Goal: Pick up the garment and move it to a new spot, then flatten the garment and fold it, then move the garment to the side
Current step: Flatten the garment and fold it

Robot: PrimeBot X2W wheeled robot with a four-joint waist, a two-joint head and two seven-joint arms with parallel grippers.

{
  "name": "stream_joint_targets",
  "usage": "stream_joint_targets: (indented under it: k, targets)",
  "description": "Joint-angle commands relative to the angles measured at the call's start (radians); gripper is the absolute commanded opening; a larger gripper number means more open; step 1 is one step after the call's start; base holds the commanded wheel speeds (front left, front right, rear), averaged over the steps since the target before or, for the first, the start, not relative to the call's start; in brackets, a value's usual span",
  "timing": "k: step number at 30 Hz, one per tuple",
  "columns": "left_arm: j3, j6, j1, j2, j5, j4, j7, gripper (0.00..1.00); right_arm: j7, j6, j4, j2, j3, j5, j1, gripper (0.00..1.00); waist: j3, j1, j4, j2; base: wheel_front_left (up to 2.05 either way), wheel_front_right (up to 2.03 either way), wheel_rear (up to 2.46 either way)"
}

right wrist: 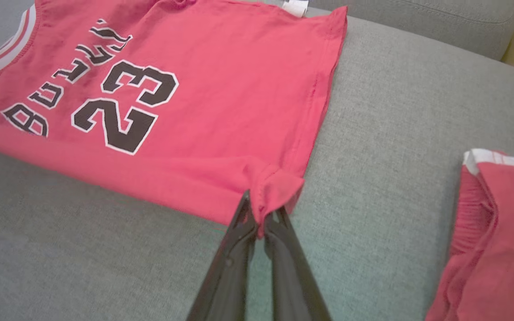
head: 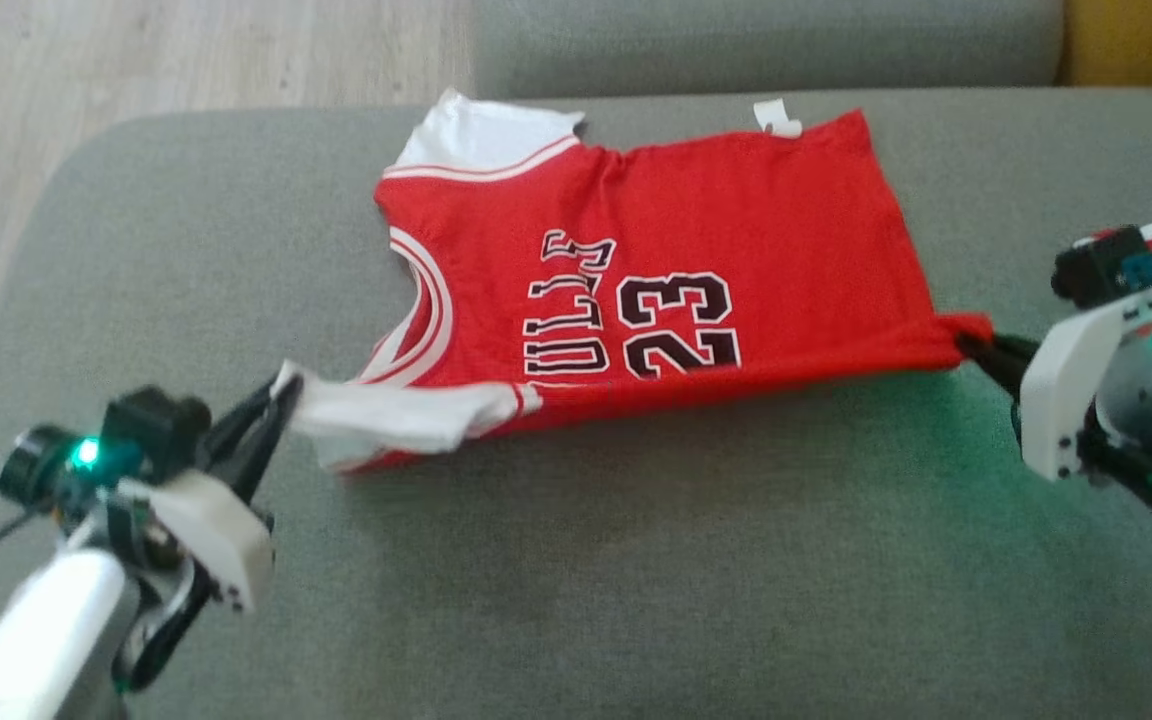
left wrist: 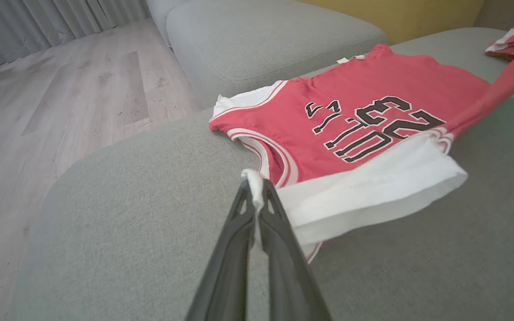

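Lying flat on the grey sofa cushion point(head: 636, 560), the red Bulls jersey point(head: 736, 230) has its long axis running across the head view from side to side. Its neck and shoulders point toward the robot's left and its hem toward the right. The black "BULLS" lettering and the number 23 point(head: 676, 325) face up and read sideways, with the tops of the characters toward the neck end. A small white label point(head: 776, 118) sticks out at the far edge.

The left pincer point(head: 286, 390) is clenched on the tip of the near short sleeve point(head: 396, 420), which is white. In the left wrist view the two dark fingers point(left wrist: 279, 232) meet on a pinch of white cloth. The right pincer point(head: 966, 345) is clenched on the near hem corner point(right wrist: 279, 187), where the red fabric bunches just above the fingertips. The near long edge of the jersey stretches between the two grips, slightly rolled over itself. The far sleeve is also white, lying spread out on the cushion.

A second red garment point(right wrist: 498, 223) with a white band lies on the same cushion to the robot's right, apart from the jersey's hem. Beyond the cushion stand another grey sofa cushion point(head: 766, 40) and pale wooden floor point(head: 186, 60).
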Motion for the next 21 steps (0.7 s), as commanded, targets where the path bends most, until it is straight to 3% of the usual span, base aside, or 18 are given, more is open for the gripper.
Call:
stream_joint_targets:
  k: [1,17,18,19,20,21]
  targets:
    - [0.057,-0.009,-0.100,0.023,0.006,-0.002,0.002,0.00,-0.014,-0.001,0.000,-0.008,-0.020,-0.013,-0.037,0.00,0.031,-0.0002,-0.005,0.0000,0.00,0.00,0.00]
    - [-0.059,-0.073,-0.417,-0.041,0.063,0.322,0.011,0.00,-0.029,-0.001,0.120,0.083,0.007,-0.080,-0.180,0.00,0.157,-0.0002,-0.024,0.0000,0.00,0.00,0.00]
    - [-0.061,-0.074,-0.435,-0.051,0.067,0.341,-0.004,0.00,-0.043,-0.001,0.131,0.086,0.006,-0.089,-0.190,0.39,0.163,-0.0002,-0.023,0.0000,0.00,0.00,0.00]
    - [-0.057,-0.068,-0.454,-0.062,0.073,0.360,-0.031,0.47,-0.058,-0.001,0.144,0.090,0.001,-0.095,-0.199,1.00,0.168,-0.0002,-0.022,0.0000,0.00,0.00,0.00]
    - [-0.052,-0.058,-0.470,-0.076,0.077,0.380,-0.061,1.00,-0.074,-0.001,0.160,0.098,-0.009,-0.096,-0.206,1.00,0.171,-0.0002,-0.021,0.0000,0.00,0.00,0.00]
    - [-0.043,-0.047,-0.484,-0.093,0.077,0.398,-0.095,1.00,-0.094,-0.001,0.180,0.107,-0.026,-0.094,-0.213,1.00,0.173,-0.0002,-0.020,0.0000,0.00,0.00,0.00]
